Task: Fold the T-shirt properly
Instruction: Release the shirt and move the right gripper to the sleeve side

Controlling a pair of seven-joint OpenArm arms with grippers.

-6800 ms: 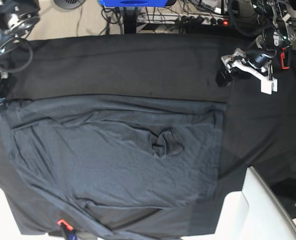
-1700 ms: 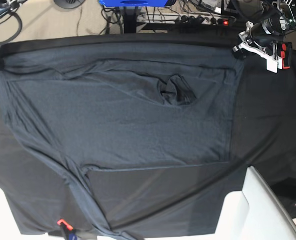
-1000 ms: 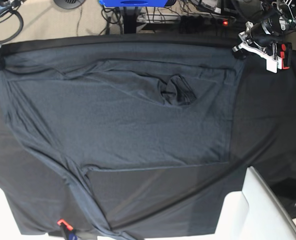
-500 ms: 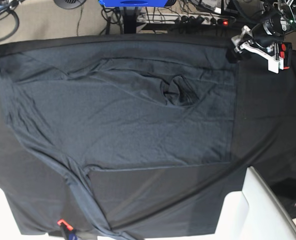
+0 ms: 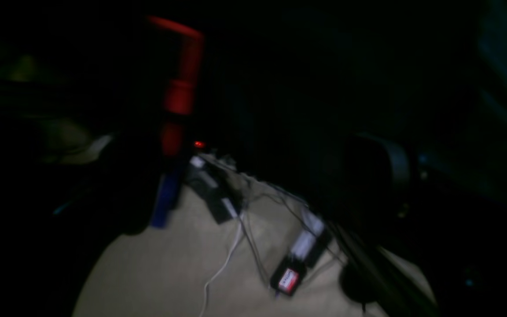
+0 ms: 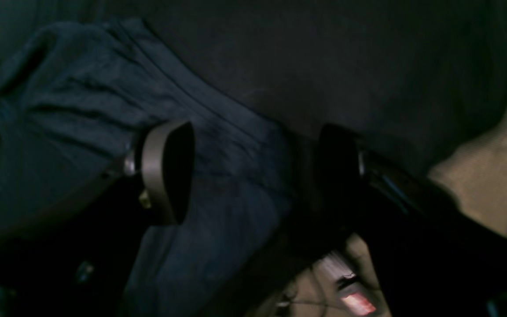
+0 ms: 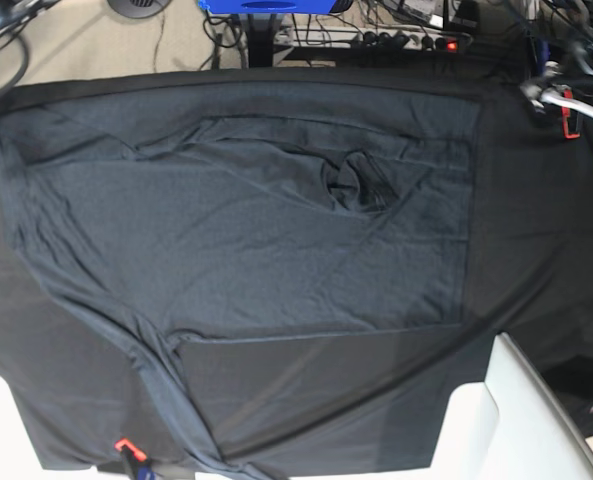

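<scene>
T-shirt (image 7: 246,220) lies spread over the far half of the bench (image 7: 536,260), its upper hem along the far edge, a bunched knot of cloth right of centre, a long fold trailing toward the middle of the near edge. Right pincer (image 6: 253,171): jaws parted, nothing between them, hovering over a rumpled corner of the shirt by the bench edge, one finger (image 6: 165,171) just above the fabric. Left pincer (image 7: 566,100) sits off the far-right corner, clear of the shirt; its wrist view is too dark to read, the base view blurred, but its jaws are open.
</scene>
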